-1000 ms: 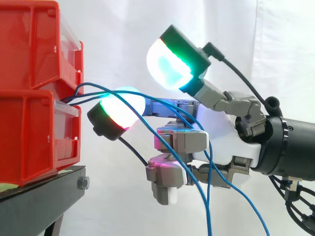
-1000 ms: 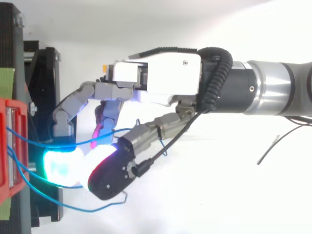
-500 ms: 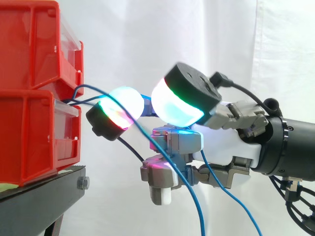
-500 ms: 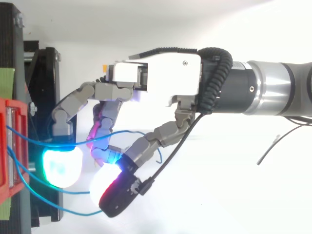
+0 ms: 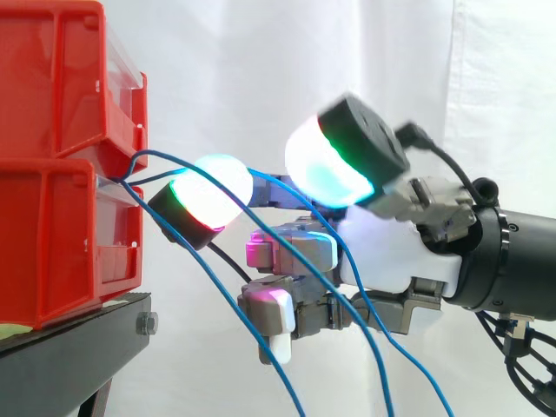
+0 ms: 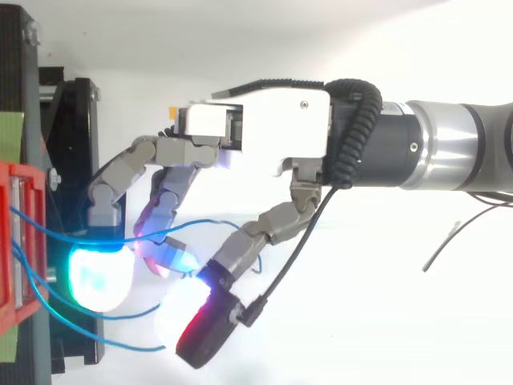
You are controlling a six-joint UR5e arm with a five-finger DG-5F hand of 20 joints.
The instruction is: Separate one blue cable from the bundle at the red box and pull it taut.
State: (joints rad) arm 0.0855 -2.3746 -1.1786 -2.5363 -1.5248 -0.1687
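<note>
Thumb has swung up and away from the forefinger pad since the previous frame, and the lower fingers have opened out slightly. The hand is now spread, with the two big glowing pads clearly apart and nothing pinched between them. The blue cables exit between the stacked red bins on the black stand, thread loosely through the fingers and hang slack below the palm.
</note>
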